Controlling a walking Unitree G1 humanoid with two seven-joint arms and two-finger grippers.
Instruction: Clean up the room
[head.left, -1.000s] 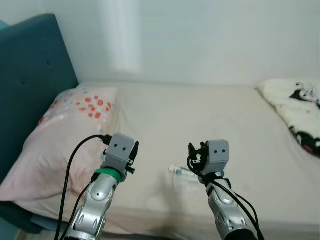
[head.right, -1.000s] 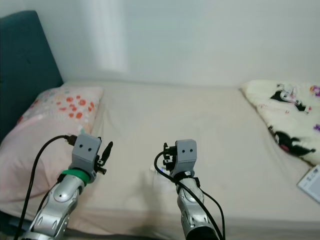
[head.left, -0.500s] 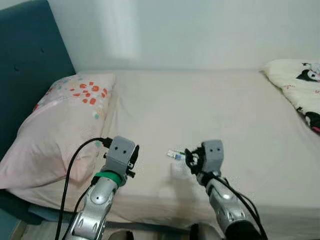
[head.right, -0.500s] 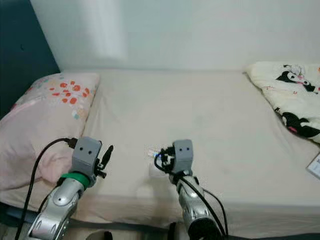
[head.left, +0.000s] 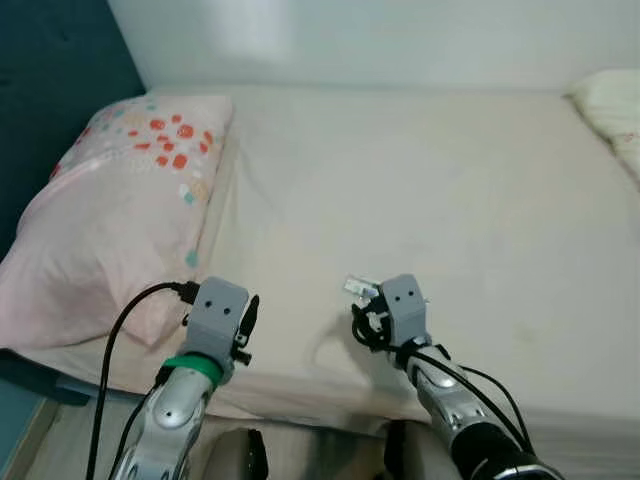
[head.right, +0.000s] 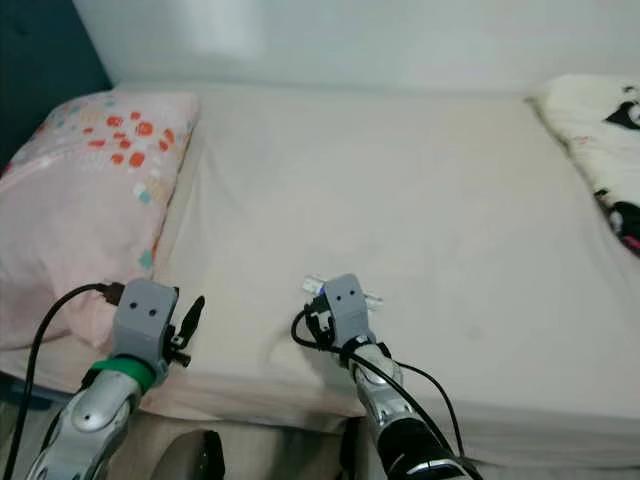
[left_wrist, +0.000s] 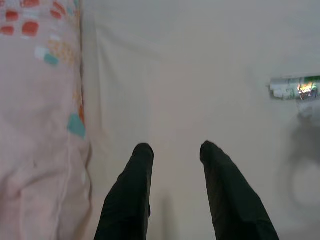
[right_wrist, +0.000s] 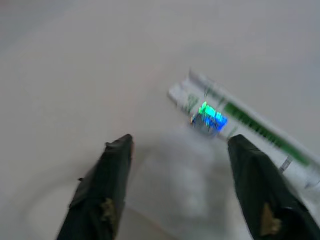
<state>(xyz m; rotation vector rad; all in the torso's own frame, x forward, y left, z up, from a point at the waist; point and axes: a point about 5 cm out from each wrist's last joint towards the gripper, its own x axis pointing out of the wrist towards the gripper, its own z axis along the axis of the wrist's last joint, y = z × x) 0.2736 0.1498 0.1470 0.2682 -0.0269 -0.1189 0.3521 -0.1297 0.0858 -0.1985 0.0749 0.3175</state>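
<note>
The right end effector (right_wrist: 177, 187) has dropped low over the bed (head.left: 420, 180), fingers spread wide, closing on the small wrapper (right_wrist: 235, 120) near the front edge. Left end effector (left_wrist: 175, 190) hovers beside the pillow (head.left: 110, 210), fingers moderately apart. Pickup looks imminent.

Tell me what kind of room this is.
Most likely a bedroom. A bed with a beige sheet, a pink pillow against a dark teal headboard, and a cartoon-print blanket at the far side point to it.
</note>
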